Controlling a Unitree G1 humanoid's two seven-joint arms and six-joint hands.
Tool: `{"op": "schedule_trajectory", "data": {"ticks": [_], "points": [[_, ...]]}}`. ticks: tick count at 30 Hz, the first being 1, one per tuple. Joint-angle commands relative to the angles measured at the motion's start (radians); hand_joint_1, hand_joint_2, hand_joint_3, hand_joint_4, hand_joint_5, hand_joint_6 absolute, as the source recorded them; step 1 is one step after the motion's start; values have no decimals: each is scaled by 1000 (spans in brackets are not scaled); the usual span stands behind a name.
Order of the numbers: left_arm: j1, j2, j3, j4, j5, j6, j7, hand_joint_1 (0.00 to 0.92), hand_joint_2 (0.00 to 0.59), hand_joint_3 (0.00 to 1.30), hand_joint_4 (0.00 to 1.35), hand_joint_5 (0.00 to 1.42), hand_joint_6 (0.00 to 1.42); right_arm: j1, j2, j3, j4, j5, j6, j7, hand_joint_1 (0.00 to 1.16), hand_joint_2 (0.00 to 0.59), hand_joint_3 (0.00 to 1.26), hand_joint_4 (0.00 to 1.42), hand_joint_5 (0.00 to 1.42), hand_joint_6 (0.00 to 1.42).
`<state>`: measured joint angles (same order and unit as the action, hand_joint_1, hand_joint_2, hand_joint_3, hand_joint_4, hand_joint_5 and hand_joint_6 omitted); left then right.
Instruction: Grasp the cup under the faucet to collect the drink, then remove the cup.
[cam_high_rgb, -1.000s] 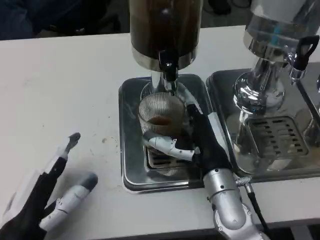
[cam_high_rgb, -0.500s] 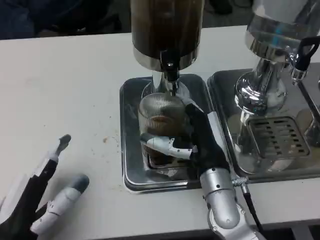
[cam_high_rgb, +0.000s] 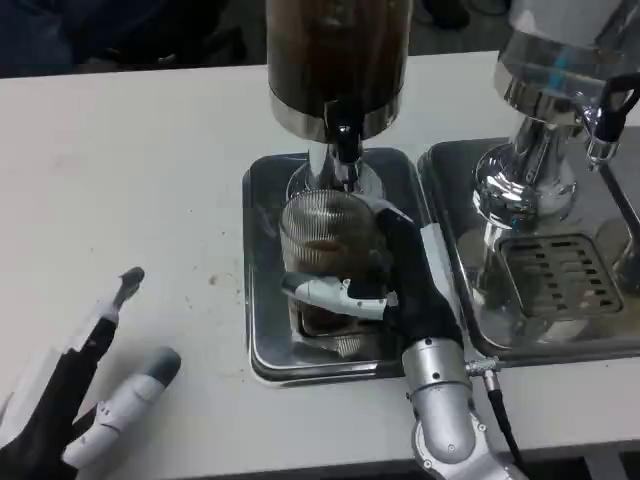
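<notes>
Surface: a white surface (cam_high_rgb: 150, 180) runs the width of the scene, with a few small brown specks (cam_high_rgb: 213, 280) left of the near tray.
Room: beyond the far edge it is dark and blurred; I cannot make out what stands there.
Drip tray: a steel tray (cam_high_rgb: 262, 300) with a slotted grate sits in the middle of the surface.
Dispenser: a tall dispenser (cam_high_rgb: 335, 60) of dark drink stands at the tray's back, its faucet (cam_high_rgb: 345, 150) pointing down.
Cup: a ribbed clear cup (cam_high_rgb: 322, 245) stands upright on the tray, directly under the faucet, with a little brown drink inside.
Right hand: the right hand (cam_high_rgb: 395, 285) is wrapped around the cup, fingers across its front and side.
Left hand: the left hand (cam_high_rgb: 85, 395) is held above the surface, well apart from the tray, fingers spread and holding nothing.
Second machine: a chrome dispenser (cam_high_rgb: 540, 150) on its own grated tray (cam_high_rgb: 560, 270) stands just beside, on the right.
</notes>
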<state>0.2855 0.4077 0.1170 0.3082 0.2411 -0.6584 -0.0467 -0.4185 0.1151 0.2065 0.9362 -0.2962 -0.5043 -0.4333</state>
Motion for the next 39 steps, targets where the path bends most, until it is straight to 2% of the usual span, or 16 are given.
{"op": "schedule_trajectory", "data": {"ticks": [1,13,21,27,39], "points": [[5,9,-5,1,-10,10,-9,0,137,0,0,0,0,17,23,-1,-9,-9,-15,-29,1162,94,661,727,819,1139],[-18,8,-27,29,-15,-1,-13,0,137,0,0,0,0,27,14,2,-24,-25,-16,-42,1162,90,770,813,921,1267],[-38,6,-37,52,-17,-7,-15,0,137,0,0,0,0,34,8,0,-39,-34,-22,-58,1161,90,793,841,947,1283],[-56,0,-53,69,-16,-11,-12,0,137,0,0,0,0,69,-17,9,-125,-74,1,-78,1158,96,809,853,952,1302],[-78,5,-77,94,-12,-24,-16,0,137,0,0,0,0,148,-27,11,-274,-81,34,-70,1147,97,816,864,964,1315]]}}
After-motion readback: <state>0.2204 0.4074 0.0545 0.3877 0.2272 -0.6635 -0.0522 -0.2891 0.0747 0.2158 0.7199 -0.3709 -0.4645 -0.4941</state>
